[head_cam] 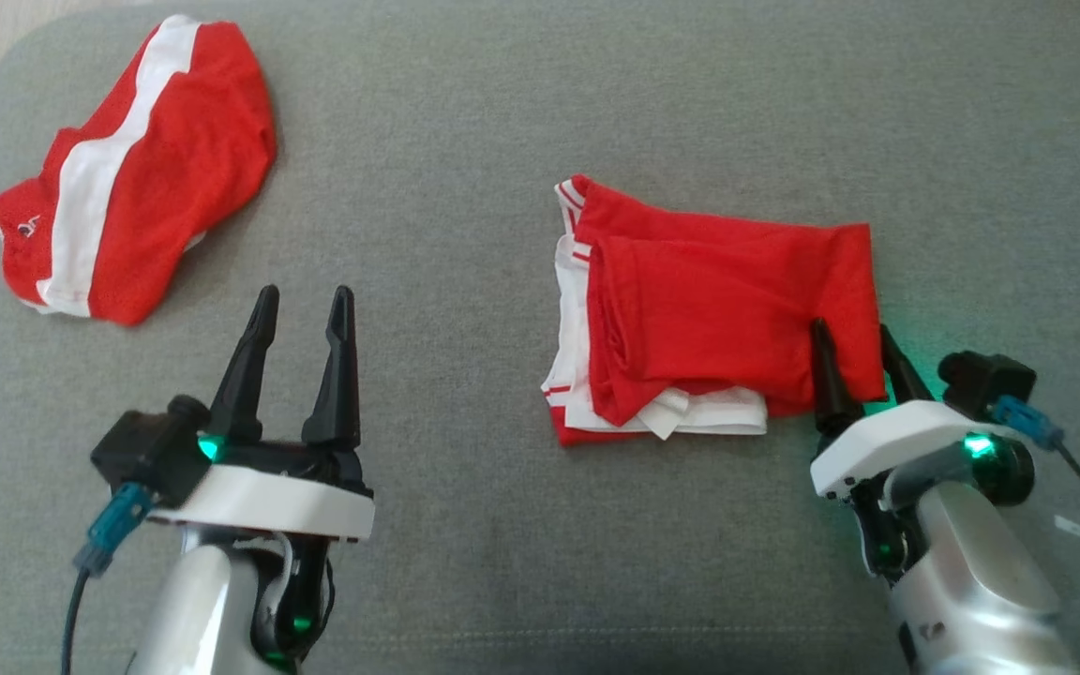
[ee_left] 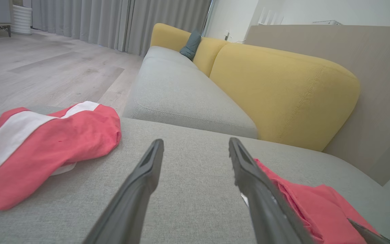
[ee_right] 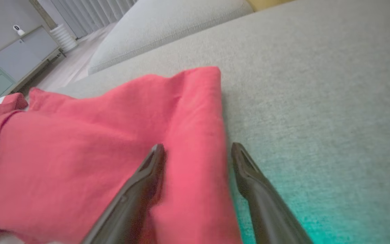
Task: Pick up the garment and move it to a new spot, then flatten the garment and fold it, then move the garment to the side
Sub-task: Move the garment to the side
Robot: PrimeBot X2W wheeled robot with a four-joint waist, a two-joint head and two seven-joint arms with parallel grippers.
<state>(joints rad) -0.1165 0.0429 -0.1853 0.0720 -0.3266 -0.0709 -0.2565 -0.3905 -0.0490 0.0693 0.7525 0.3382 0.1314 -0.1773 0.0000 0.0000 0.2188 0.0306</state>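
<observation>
Garment (head_cam: 718, 319) folded, red with white trim, lying right of centre on the grey seat cushion (head_cam: 540, 94). Second red-and-white piece (head_cam: 137, 178) bunched at the far left corner, well apart. Left gripper (head_cam: 305, 292) hangs between the two, fingers spread wide, nothing in them. Right gripper (head_cam: 852, 326) sits at the fold's right edge, also spread wide, gripping nothing. Its wrist view has one finger (ee_right: 141, 189) over red cloth, the other over bare cushion. Left wrist view adds yellow backrests (ee_left: 283, 91), a blue-grey pillow (ee_left: 190, 47), curtains (ee_left: 80, 20) and wood floor (ee_left: 46, 67).
</observation>
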